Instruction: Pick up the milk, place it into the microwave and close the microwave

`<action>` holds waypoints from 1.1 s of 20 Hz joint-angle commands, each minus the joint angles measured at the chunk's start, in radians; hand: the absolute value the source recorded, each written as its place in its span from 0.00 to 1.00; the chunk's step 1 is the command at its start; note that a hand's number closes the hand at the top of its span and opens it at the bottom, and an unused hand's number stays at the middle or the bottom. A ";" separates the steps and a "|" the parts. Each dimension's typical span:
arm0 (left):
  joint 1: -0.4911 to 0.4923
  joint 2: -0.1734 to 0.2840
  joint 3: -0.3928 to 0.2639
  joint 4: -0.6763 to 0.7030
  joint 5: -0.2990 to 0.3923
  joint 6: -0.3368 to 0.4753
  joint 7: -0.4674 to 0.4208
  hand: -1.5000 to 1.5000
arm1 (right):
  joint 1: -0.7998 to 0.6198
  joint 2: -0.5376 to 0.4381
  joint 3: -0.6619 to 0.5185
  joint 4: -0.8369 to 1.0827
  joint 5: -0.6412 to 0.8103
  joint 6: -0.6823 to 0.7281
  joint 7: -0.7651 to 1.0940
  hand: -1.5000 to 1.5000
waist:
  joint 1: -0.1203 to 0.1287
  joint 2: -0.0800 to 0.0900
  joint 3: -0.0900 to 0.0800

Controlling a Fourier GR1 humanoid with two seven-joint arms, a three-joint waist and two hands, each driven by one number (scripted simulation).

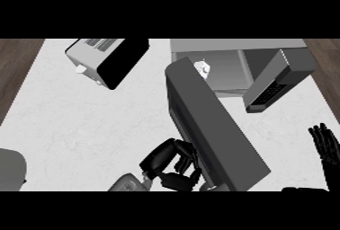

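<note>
Left black hand (169,162), low in the frame's centre, has its fingers curled against the outer face of the open dark grey microwave door (209,130). Right black hand (325,143) rests open at the right edge. A small white milk carton (202,68) already sits inside the grey microwave cavity (229,67), upper centre. Closing appears to be the step in hand; next, the door must swing toward the cavity.

White milk (203,68) stands inside the grey microwave (225,67); its door (212,130) hangs open.
</note>
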 commanded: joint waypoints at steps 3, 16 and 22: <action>-0.141 -0.007 -0.234 0.187 0.189 0.145 -0.056 1.00 | 0.034 -0.073 -0.027 -0.064 -0.094 0.135 -0.029 0.00 | -0.024 0.006 0.000; -0.306 -0.007 -0.327 0.214 0.395 0.519 -0.020 1.00 | 0.002 -0.093 0.047 -0.260 -0.200 0.152 0.071 0.00 | -0.124 0.020 -0.005; -0.366 -0.007 -0.270 0.182 0.499 0.600 -0.115 1.00 | -0.029 -0.129 0.063 -0.317 -0.258 0.169 0.148 0.00 | -0.169 0.032 -0.010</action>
